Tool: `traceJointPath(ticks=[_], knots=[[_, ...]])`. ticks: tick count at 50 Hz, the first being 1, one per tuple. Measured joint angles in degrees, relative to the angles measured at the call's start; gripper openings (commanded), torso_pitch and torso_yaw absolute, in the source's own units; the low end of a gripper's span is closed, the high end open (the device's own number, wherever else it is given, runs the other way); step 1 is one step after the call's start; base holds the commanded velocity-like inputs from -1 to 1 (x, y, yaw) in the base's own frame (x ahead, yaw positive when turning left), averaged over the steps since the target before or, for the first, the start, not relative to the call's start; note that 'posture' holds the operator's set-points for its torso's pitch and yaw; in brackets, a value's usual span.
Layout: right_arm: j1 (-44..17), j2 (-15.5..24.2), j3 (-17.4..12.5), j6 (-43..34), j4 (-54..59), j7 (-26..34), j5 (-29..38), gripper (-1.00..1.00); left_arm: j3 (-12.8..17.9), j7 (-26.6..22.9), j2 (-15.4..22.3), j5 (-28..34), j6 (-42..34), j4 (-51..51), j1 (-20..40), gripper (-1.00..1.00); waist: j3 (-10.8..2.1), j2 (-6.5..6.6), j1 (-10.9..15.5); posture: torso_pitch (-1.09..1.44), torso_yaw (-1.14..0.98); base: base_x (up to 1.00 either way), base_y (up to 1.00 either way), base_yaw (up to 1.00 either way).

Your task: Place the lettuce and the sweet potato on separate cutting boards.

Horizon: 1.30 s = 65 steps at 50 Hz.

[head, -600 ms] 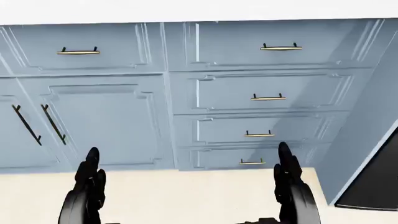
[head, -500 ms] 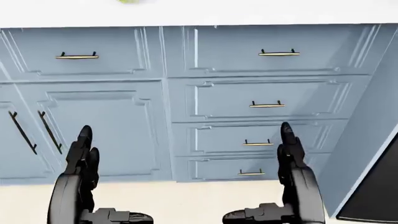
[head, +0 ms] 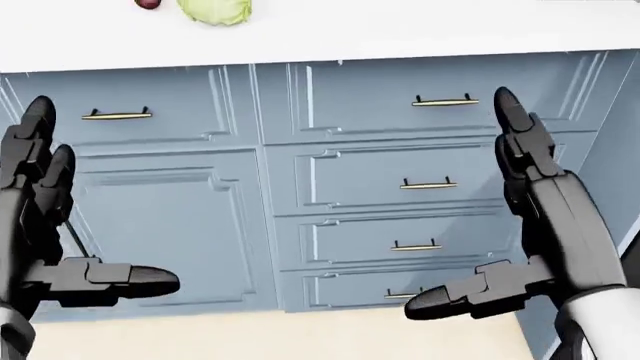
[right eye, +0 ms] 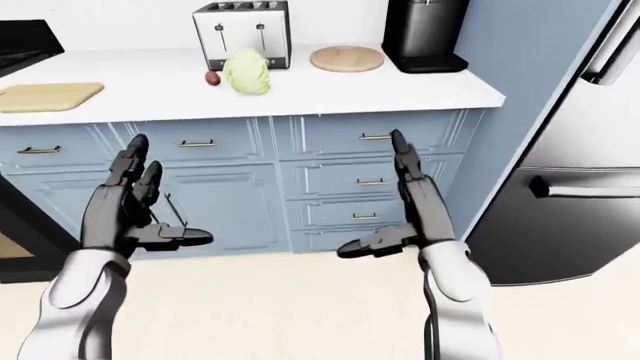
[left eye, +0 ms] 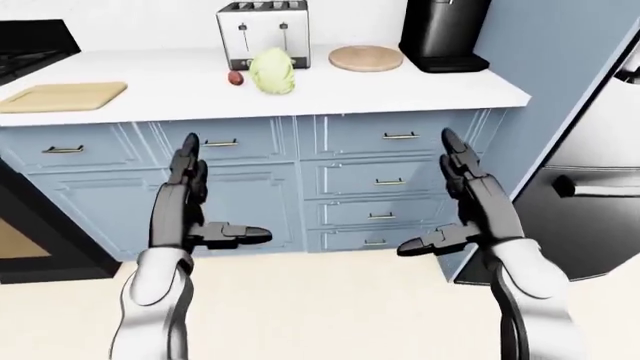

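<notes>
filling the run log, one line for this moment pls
left hand: open, empty | right hand: open, empty | lettuce, sweet potato: on counter | cutting boards: rectangular, round, both bare

Bright, even, simulator-style lighting with no visible lamp. All three views are sharp, with no blur or grain. The white counter (left eye: 400,86) is nearly washed out. Soft shadow falls beneath its overhang onto the blue cabinets (left eye: 330,142). The steel fridge (right eye: 575,180) shows gentle pale reflections. Edge lines lean slightly outward.

lettuce (left eye: 273,72): pale green head, on white counter | sweet potato (left eye: 236,77): small, reddish, just left of it, both off the boards
</notes>
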<state>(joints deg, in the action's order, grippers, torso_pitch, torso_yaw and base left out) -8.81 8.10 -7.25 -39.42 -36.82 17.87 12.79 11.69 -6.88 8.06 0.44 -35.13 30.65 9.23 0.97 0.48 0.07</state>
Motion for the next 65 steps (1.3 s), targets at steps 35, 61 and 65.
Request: traceJointPath(ticks=[35, 61, 65], knots=[[-3.55, 0.21, 2.43, -5.98, -6.30, 9.14, 7.40, 1.00, 2.66, -2.18, 1.57, 0.85, -3.56, 3.57, 0.60, 1.00, 1.88, 1.17, 0.07, 0.00, 0.00, 0.21, 0.15, 0.00], [-2.96, -0.83, 3.26, -5.24, -6.16, 9.95, 8.18, 1.00, 2.74, -1.99, 1.42, 0.97, -2.92, 2.16, -0.28, 1.00, 1.26, 1.18, 0.34, 0.00, 0.00, 0.25, 0.29, 0.00], [-3.04, -1.01, 3.10, -4.50, -7.01, 9.58, 8.12, 1.00, 2.36, -2.12, 1.25, 0.95, -2.28, 2.61, -0.36, 1.00, 1.33, -1.30, 0.65, 0.00, 0.00, 0.26, 0.15, 0.00]])
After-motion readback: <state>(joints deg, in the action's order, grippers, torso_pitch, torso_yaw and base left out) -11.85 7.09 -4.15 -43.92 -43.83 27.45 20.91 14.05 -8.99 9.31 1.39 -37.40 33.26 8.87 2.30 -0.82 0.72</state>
